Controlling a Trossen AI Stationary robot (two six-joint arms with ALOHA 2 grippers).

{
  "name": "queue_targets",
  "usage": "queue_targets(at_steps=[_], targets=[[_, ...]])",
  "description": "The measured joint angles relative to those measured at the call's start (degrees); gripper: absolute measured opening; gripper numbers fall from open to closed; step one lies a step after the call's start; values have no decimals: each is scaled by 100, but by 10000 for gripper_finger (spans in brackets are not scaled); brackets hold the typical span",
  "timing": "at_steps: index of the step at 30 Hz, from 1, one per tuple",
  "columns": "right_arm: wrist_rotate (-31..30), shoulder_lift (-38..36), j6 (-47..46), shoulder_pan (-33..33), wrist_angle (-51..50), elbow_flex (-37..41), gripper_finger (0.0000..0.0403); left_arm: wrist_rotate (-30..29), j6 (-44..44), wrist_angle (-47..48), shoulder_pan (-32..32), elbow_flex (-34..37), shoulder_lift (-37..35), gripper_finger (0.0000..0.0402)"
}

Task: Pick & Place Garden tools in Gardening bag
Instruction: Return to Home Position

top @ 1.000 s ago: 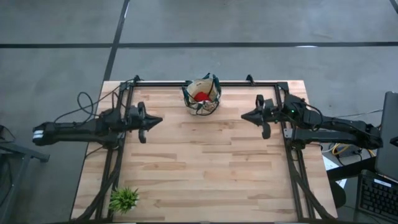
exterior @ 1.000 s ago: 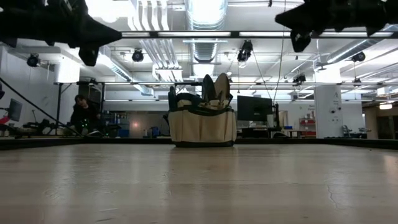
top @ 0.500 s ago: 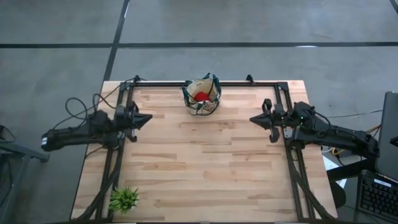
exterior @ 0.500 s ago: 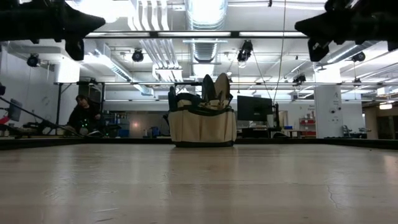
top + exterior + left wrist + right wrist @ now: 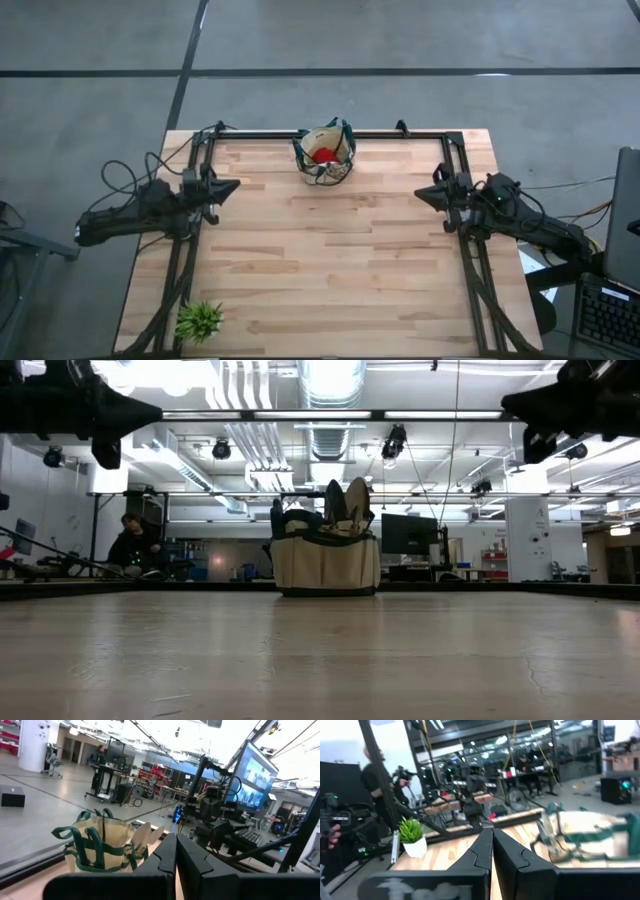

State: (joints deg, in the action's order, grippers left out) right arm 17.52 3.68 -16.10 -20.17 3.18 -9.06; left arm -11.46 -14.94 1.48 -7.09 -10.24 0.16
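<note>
Nearest, at the front left corner of the pale butcher-block wooden table (image 5: 330, 270), stands the small spiky green potted plant (image 5: 200, 320), well apart from everything else. Farther in, the left gripper (image 5: 228, 186) hangs over the table's left edge and the right gripper (image 5: 424, 193) over its right edge, both raised off the wood and pointing inward. Each wrist view shows its two dark fingers (image 5: 162, 857) pressed flat together with nothing between them. At the far edge, midway across, sits the small round tan fabric gardening bag with dark green trim (image 5: 325, 153). The small red lump-like item (image 5: 321, 155) lies inside it, and a pale trowel blade (image 5: 141, 836) pokes above the rim. No tool lies loose on the boards, so the packing looks finished. Beyond, a person (image 5: 130, 545) sits at a bench.

The likely risks are small. The loose black cables (image 5: 125, 175) behind the left arm could catch on the frame as it folds home. The bag stands close to the far edge, and its tall tools could tip it if it is bumped.
</note>
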Motion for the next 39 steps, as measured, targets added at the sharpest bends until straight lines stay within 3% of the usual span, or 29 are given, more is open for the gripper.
queue_targets(at_steps=[6, 13, 17, 39], targets=[[-126, -349, 24, -3, -649, -18, 9, -33, 7, 111, -2, 20, -10, 12], [-114, -365, 34, 1, -473, 395, 9, -168, 92, 139, -2, 60, 7, 12], [-119, -369, 3, 1, 152, 849, 9, -169, 91, 164, 0, 216, 5, 12], [-146, -281, -321, 3, -40, 846, 9, -46, 249, 372, 2, 402, 149, 12]])
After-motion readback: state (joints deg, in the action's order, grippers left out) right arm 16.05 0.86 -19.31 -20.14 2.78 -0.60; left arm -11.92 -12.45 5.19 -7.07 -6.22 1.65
